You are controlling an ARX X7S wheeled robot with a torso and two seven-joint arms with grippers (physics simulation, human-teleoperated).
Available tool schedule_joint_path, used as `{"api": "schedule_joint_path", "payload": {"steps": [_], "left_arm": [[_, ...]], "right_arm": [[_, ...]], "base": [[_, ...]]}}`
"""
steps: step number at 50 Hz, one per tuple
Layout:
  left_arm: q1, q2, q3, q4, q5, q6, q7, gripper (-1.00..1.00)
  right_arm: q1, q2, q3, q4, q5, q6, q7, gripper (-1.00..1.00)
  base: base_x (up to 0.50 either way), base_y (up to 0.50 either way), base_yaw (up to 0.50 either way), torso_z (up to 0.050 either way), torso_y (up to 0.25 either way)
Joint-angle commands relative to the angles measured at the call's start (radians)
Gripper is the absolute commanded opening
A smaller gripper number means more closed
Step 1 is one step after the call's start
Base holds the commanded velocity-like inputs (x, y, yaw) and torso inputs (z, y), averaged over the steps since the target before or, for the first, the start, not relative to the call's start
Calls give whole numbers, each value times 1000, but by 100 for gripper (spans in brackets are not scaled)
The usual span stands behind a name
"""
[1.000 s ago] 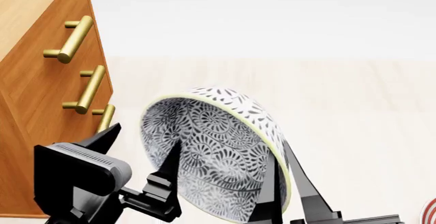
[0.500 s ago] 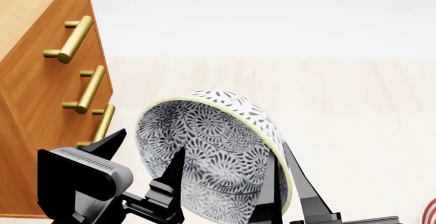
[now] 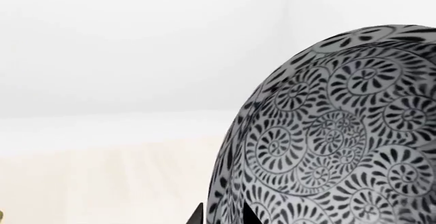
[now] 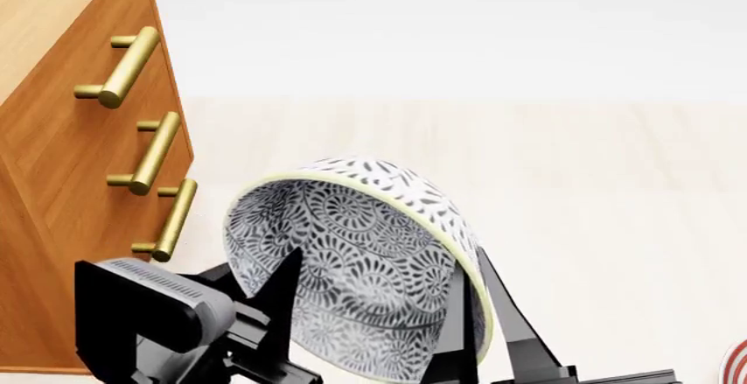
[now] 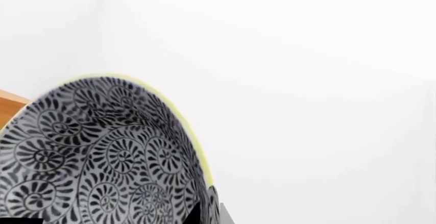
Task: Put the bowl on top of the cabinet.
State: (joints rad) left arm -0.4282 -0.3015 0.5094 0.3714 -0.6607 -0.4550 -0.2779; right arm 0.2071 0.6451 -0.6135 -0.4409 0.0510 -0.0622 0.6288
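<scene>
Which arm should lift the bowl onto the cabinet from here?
Probably the left. The right gripper has its fingers either side of the bowl wall, carrying it tilted. The left gripper sits nearer the cabinet, but its hold is unclear.

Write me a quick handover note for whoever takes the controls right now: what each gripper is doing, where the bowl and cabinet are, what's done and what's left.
Right gripper: shut on the bowl, one finger inside the rim, one outside.
Left gripper: a finger lies against the bowl's inside; its grip state cannot be told from these views.
Bowl: held in the air, tipped on its side, opening facing the cabinet.
Cabinet: to the robot's left, drawer front with brass handles facing the bowl; bowl and cabinet are apart.
Done: bowl picked up.
Left: raise it above the cabinet top, level it, set it down, release.
</scene>
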Motion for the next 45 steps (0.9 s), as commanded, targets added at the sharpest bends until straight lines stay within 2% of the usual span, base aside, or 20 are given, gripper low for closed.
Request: {"api": "schedule_joint_path", "payload": {"steps": [1, 18, 19, 23, 45], "left_arm": [[-2, -7, -15, -18, 47, -11, -33, -100], [7, -12, -17, -24, 40, 2, -33, -100], [6, -12, -17, -26, 40, 2, -33, -100], [9, -13, -17, -39, 43, 12, -27, -100], [11, -17, -19, -65, 33, 31, -15, -100]], "right_arm": [[5, 2, 17, -17, -23, 4, 21, -100], [10, -10, 32, -15, -2, 40, 34, -100], [7, -10, 37, -16, 0, 38, 41, 100], [24, -6, -5, -18, -26, 130, 3, 100], [41, -14, -40, 1, -61, 175, -19, 100]], "base": [[0, 0, 0, 0, 0], [0, 0, 0, 1, 1], [0, 0, 0, 0, 0], [0, 0, 0, 0, 0], [0, 0, 0, 0, 0]]}}
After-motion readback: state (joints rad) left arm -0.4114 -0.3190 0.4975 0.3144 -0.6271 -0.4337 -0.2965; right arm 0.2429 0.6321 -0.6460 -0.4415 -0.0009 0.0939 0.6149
